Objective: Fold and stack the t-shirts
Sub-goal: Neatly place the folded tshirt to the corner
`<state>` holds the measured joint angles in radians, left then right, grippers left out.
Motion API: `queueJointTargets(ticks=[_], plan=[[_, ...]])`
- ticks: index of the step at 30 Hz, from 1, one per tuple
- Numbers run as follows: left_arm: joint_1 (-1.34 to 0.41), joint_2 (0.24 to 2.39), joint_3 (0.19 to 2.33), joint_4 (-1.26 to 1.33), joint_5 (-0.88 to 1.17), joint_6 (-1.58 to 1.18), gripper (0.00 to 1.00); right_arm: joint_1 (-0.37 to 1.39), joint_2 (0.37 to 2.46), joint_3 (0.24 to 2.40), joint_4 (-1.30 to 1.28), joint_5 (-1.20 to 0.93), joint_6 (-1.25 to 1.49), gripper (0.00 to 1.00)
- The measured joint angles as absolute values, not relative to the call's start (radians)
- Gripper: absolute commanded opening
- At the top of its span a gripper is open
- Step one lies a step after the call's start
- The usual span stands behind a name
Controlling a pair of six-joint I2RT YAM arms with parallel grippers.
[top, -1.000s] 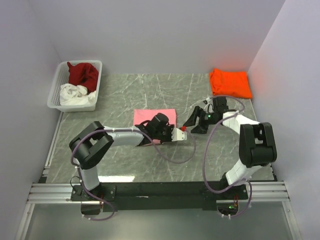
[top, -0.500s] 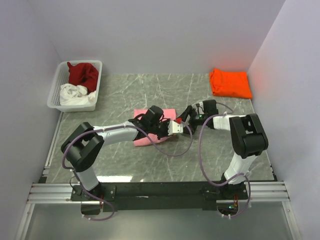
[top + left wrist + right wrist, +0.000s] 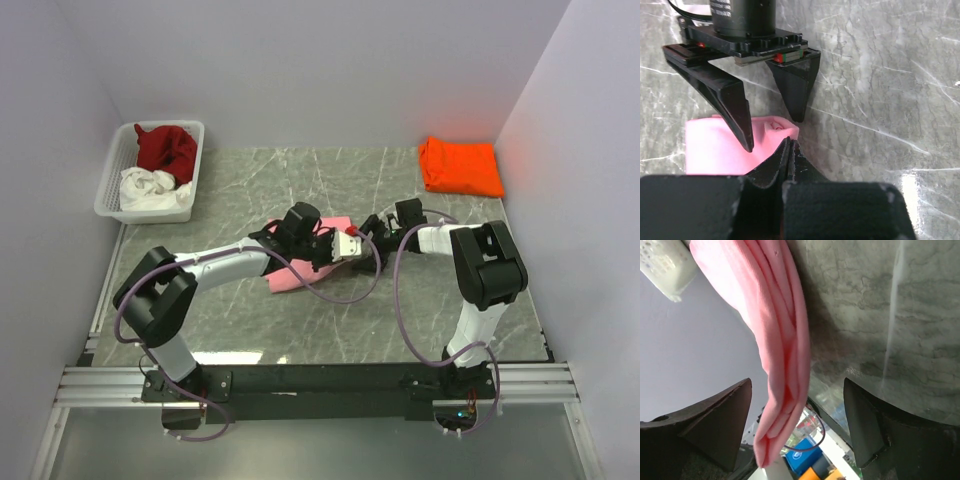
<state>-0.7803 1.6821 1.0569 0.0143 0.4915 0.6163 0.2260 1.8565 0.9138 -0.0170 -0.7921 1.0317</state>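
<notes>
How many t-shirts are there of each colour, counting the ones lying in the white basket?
pink t-shirt: 1
orange t-shirt: 1
dark red t-shirt: 1
white t-shirt: 1, crumpled, looks like a single one
Total: 4
</notes>
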Motion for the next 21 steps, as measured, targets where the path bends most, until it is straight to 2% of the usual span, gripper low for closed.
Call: queueJointTargets(ticks=[7, 14, 21], plan=[[-0.766, 1.67, 1.059, 0.004, 0.518, 0.616, 0.01, 0.273, 1.92, 0.939, 0.051, -0.787, 1.124, 0.76], [-0.763, 1.664, 1.059, -0.006, 0.536, 0.616, 0.01, 0.3, 1.989, 0.96, 0.244, -0.741, 1.227, 0.62], [-0.75, 1.646, 1.059, -0.005, 0.553, 0.617, 0.01, 0.323, 2.045, 0.984, 0.358, -0.725, 1.264, 0.59]])
